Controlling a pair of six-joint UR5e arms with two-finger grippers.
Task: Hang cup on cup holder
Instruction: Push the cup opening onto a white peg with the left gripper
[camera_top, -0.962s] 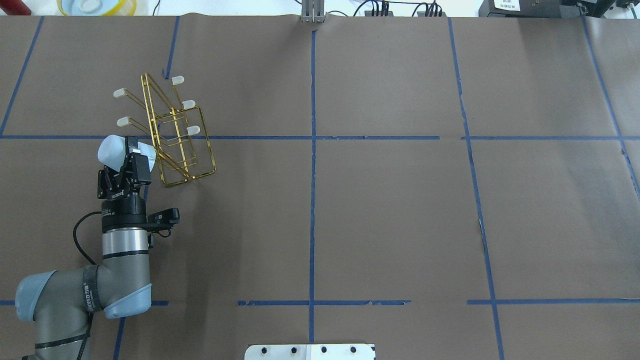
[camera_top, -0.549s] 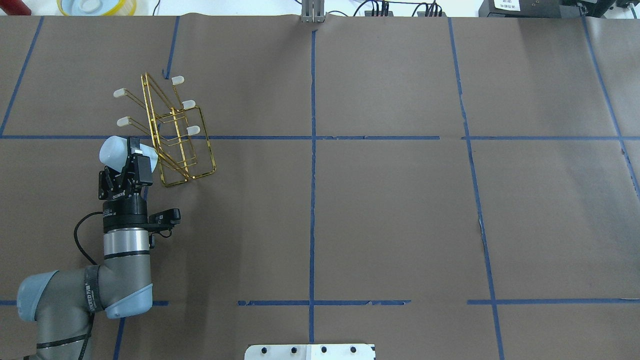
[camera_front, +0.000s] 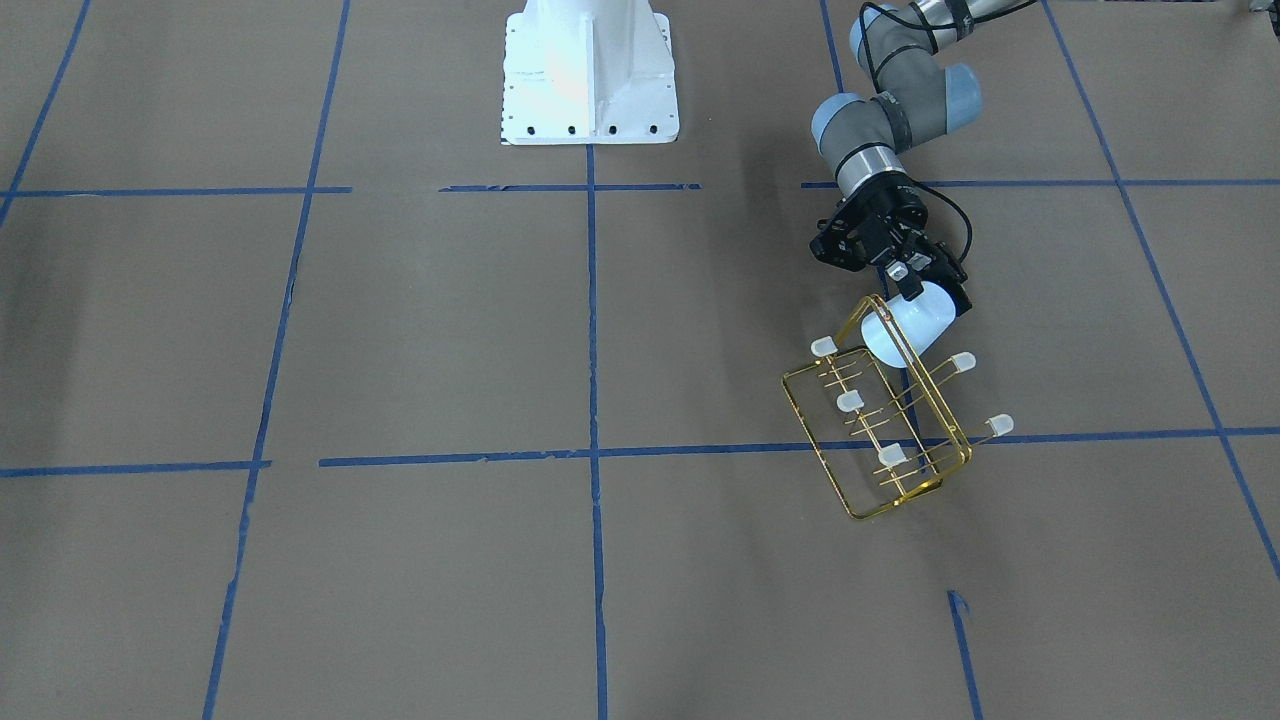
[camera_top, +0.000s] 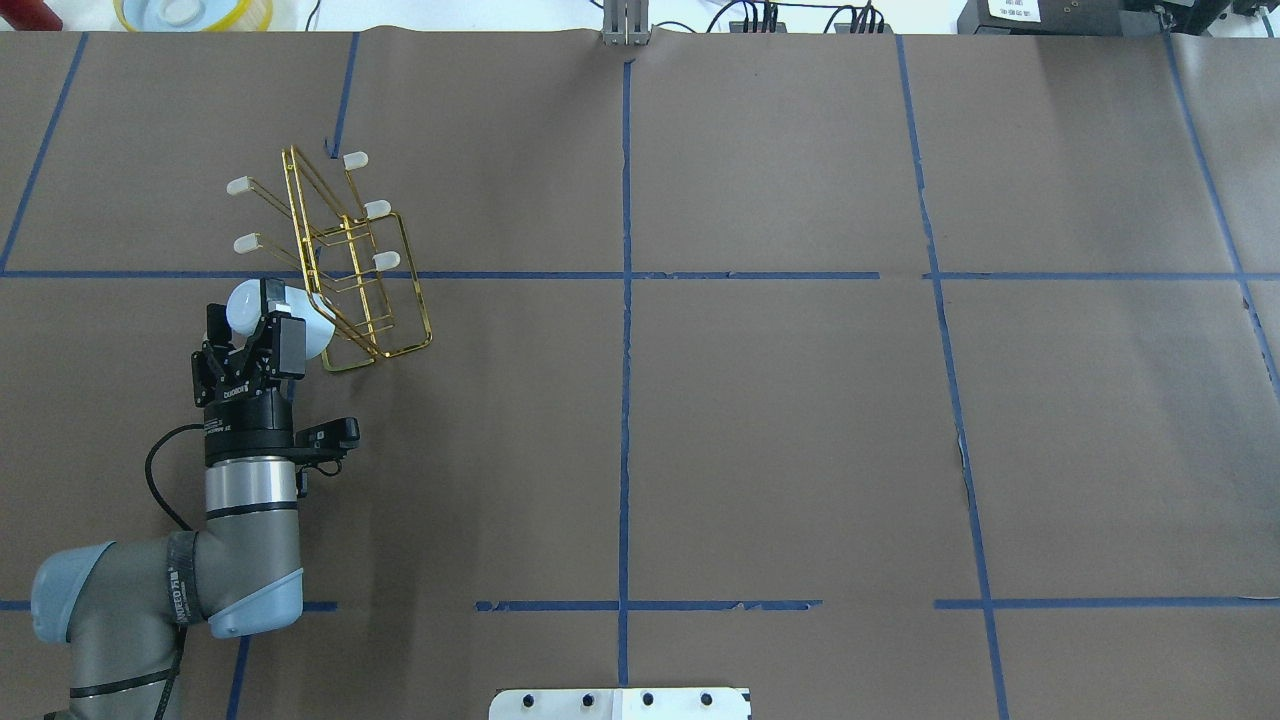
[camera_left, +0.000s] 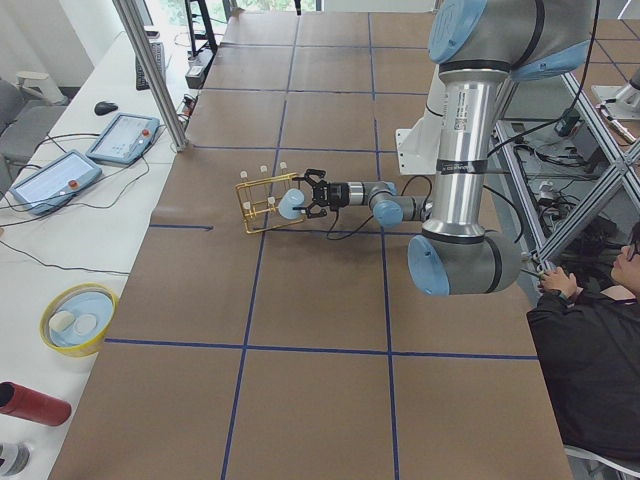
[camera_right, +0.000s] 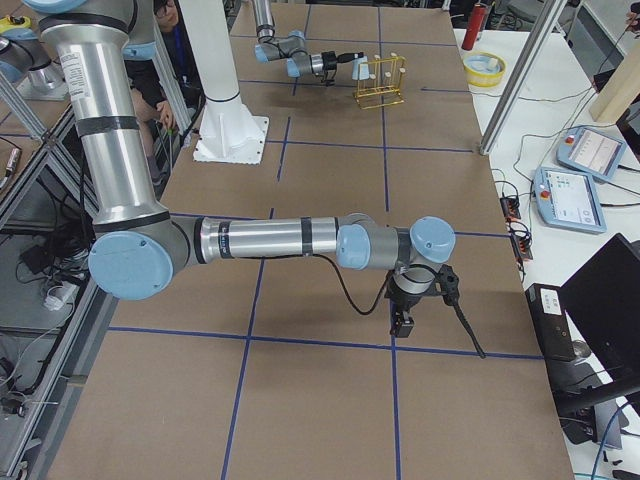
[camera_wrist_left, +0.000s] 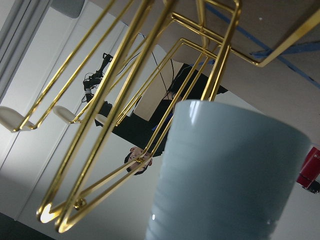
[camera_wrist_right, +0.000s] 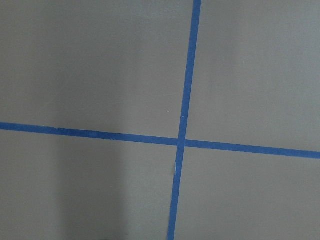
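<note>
The pale blue-white cup (camera_top: 243, 303) is sideways in my left gripper (camera_top: 255, 320), which is open around it well above the table. The cup's wide end touches or overlaps the near end of the gold wire cup holder (camera_top: 350, 262). In the front-facing view the cup (camera_front: 912, 325) sits against the rack's (camera_front: 880, 432) top corner, below the gripper (camera_front: 915, 285). The left wrist view shows the cup (camera_wrist_left: 225, 175) right under the gold wires (camera_wrist_left: 125, 100). I cannot tell whether a prong is inside it. My right gripper (camera_right: 402, 322) hangs over bare table; I cannot tell its state.
The white robot base plate (camera_front: 590, 70) is at the table's near edge. A yellow bowl (camera_left: 78, 318) and a red cylinder (camera_left: 30, 403) lie on the side bench beyond the rack. An operator (camera_left: 590, 350) sits beside the robot.
My left gripper has barely moved, but has opened wider. The rack has not moved.
</note>
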